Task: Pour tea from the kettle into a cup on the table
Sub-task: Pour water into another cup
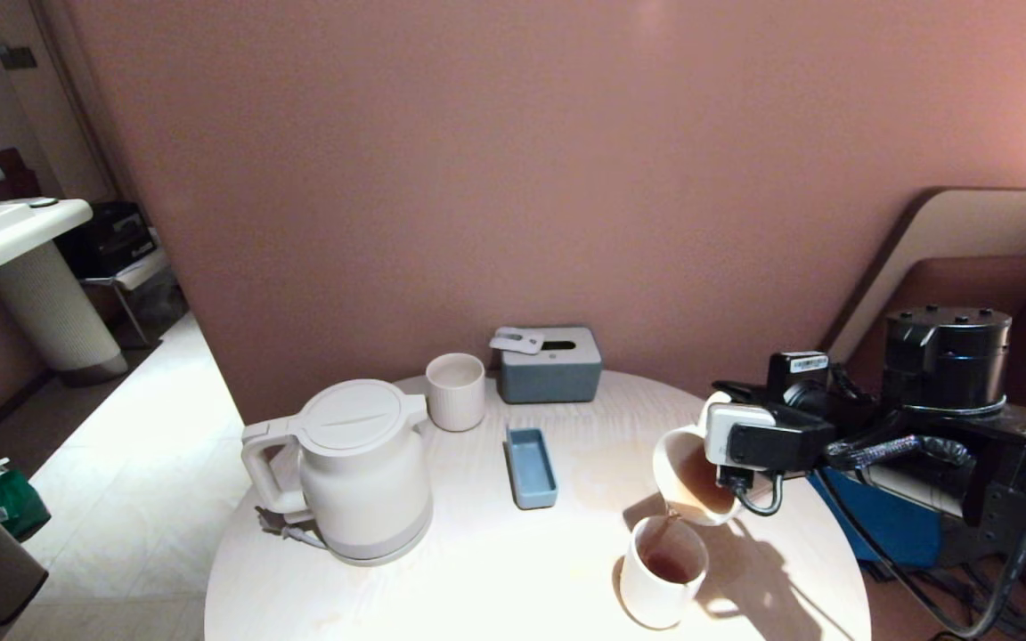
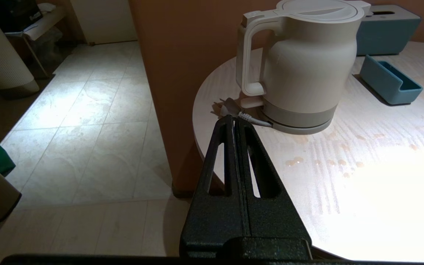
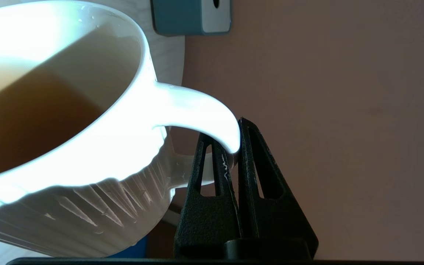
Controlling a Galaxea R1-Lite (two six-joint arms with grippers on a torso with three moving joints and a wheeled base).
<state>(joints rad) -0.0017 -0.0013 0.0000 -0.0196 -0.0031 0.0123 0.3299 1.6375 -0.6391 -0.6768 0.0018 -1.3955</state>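
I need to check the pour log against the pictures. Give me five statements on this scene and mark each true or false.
1. The right gripper grips the ribbed mug by its handle. True.
2. The mug is tilted, and tea runs into the smooth cup below it. True.
3. The kettle is being lifted. False: it stands on the table, untouched.
4. The left gripper holds the kettle's handle. False: it is shut on nothing, short of the table's edge.
5. The blue tray lies between kettle and mug. True.
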